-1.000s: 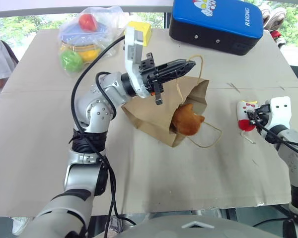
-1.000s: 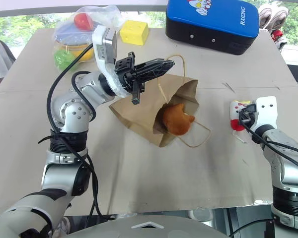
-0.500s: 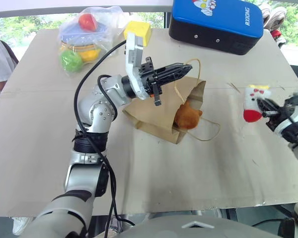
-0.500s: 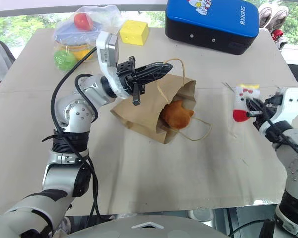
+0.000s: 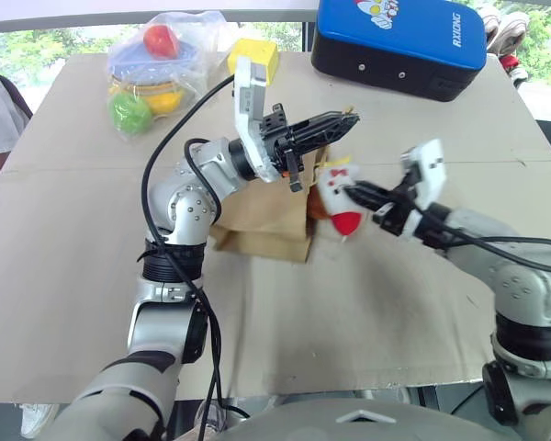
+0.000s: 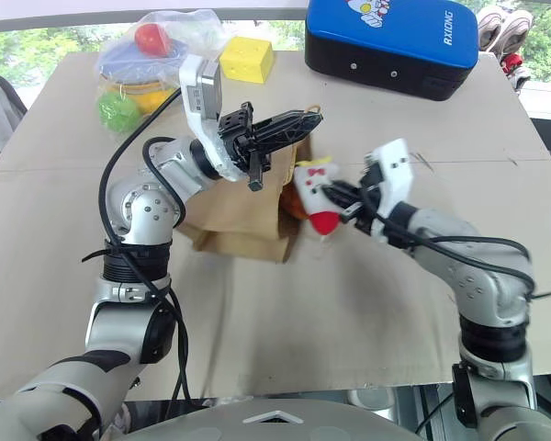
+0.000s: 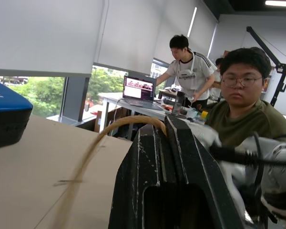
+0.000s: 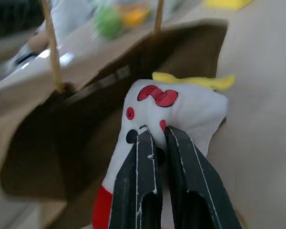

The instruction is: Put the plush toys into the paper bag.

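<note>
At the mouth of the paper bag (image 5: 266, 209), the right gripper (image 5: 360, 195) was clamped on the white cone-shaped plush toy (image 5: 337, 195), its two black fingers pinched together into the toy's soft middle. The toy hung off the table in that grip, its yellow top uppermost and its red tip lowest, with the red bow facing out. It sat just in front of the bag's opening, touching or nearly touching the rim; the right wrist view showed the bag's dark inside directly behind the toy.

Just above and to the robot's left of the toy, the left gripper (image 5: 347, 118) was closed tight on one twisted tan handle (image 7: 115, 128) of the bag, holding the upper edge lifted so the mouth stood open toward the right arm. In the left wrist view the handle arched over the closed black fingers (image 7: 174, 164).

A bit of the orange-brown plush toy (image 6: 292, 203) showed at the bag's mouth, mostly hidden behind the white toy. The bag itself lay on its side on the tan tabletop (image 5: 73, 257), its bottom toward the left arm.

Farther back on the table stood the blue-and-black case (image 5: 399, 41), a yellow block (image 6: 248, 59), and a clear plastic bag of coloured balls (image 5: 151, 69). Beyond the table, the left wrist view took in two people (image 7: 245, 112) near a desk with a laptop (image 7: 138, 89)
</note>
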Controlling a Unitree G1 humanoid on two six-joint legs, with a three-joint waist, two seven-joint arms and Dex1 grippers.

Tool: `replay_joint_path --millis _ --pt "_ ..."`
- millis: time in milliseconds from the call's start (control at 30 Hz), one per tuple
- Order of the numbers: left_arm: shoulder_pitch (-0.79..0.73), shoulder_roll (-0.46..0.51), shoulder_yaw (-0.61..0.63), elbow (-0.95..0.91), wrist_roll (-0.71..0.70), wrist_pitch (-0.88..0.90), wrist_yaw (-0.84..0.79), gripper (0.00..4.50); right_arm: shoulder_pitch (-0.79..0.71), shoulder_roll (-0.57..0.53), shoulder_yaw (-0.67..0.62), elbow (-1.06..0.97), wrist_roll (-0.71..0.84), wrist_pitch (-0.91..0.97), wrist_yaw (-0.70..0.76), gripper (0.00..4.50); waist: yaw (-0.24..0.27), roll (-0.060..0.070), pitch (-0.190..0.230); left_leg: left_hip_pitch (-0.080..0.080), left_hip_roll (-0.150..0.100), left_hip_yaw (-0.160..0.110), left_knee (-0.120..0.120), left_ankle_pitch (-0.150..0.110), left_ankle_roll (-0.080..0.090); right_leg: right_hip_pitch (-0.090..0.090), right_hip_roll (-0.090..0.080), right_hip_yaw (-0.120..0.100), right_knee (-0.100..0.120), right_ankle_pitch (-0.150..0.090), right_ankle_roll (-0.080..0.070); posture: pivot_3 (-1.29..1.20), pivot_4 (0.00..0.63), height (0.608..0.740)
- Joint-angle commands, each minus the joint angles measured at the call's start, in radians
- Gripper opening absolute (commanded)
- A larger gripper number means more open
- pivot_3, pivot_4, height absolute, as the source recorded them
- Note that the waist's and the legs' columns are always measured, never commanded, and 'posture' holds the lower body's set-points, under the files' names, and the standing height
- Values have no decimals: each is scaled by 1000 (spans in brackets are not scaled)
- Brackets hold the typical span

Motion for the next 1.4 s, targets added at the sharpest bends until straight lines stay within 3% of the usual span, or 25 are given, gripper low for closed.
replay_joint_path --millis 33,333,467,567,733,1133,1267,1400 --pt "-11 0 17 -55 -20 3 11 0 -46 5 49 40 -40 -63 62 34 1 0 0 0 0 0 0 0 0 0 0 0 0 0 0 0 150 740" --pt "31 -4 22 -99 -37 26 35 0 -138 142 89 232 -37 -89 137 34 -4 0 0 1 1 -1 0 0 0 0 1 0 1 0 0 0 150 740" --pt "39 -4 17 -103 -31 24 37 0 -144 148 203 309 -76 -104 266 34 -2 0 0 0 1 -1 0 0 0 0 0 -1 1 0 0 0 150 740" --pt "47 2 27 -105 -30 21 44 0 -135 129 207 324 -92 -133 318 874 0 0 0 0 0 0 0 0 0 0 0 -1 0 0 0 0 150 740" --pt "74 11 42 -122 -36 22 54 0 -66 72 174 247 -104 -132 314 3261 2 0 0 0 0 -1 0 0 0 0 0 -1 0 0 0 0 150 740" --pt "131 88 69 -129 -31 18 20 0 132 -94 -106 -129 -23 -35 122 3261 2 0 0 0 1 0 0 0 0 0 0 -1 0 0 0 0 150 740" --pt "128 85 66 -125 -27 11 22 0 180 -74 -155 -141 17 74 9 3261 1 0 0 0 1 0 0 0 0 0 0 -1 1 0 0 0 150 740" --pt "126 85 61 -121 -20 2 18 0 227 -25 -113 -62 -7 118 -45 3261 1 0 0 0 1 0 0 0 0 0 0 0 1 0 0 0 150 740"
